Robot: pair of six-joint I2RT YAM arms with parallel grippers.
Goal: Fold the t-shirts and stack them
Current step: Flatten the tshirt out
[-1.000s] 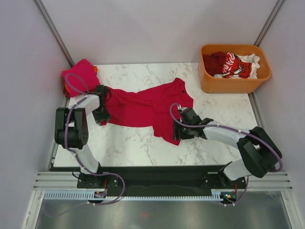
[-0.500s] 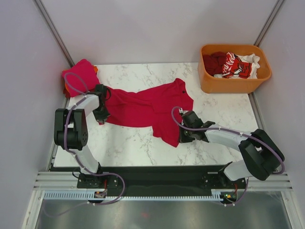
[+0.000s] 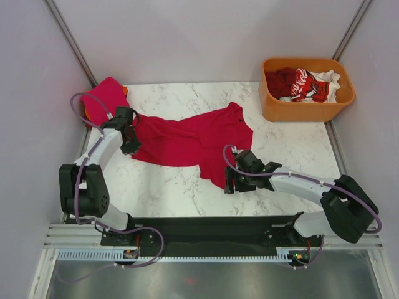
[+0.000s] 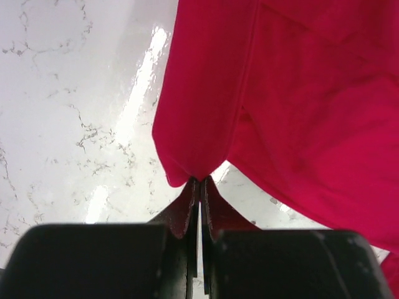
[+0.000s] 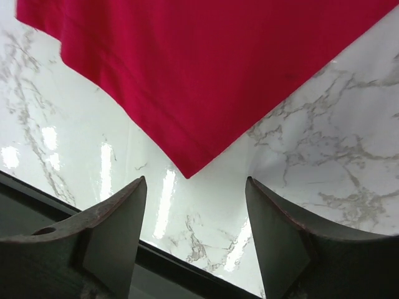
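Starting close to you, bring your right fingers [image 5: 115, 224] down on the corner of the red t-shirt [image 3: 187, 137] that points at the near edge of the table [image 3: 162, 187]. They are spread wide and hold nothing, and in the wrist view that corner shows right between them. Go low enough to catch the hem, then close gently so the cloth does not slip out. Your left fingers [image 4: 181, 215] are pressed together, pinching a fold at the shirt's left edge, so hold that side firm while the right takes its grip. I think the best next move is to lift both ends and pull them apart, because the shirt lies bunched and slanted across the middle of the table. The table is white marble, smooth and shiny, so cloth will likely slide on it easily. Farther back on the left sits a folded pile [image 3: 106, 96] of pink-red cloth with orange under it. At the far right stands an orange tub [image 3: 274, 112] with more shirts [image 3: 305, 84] waiting. Plain grey walls [image 3: 206, 37] close in the back and sides.
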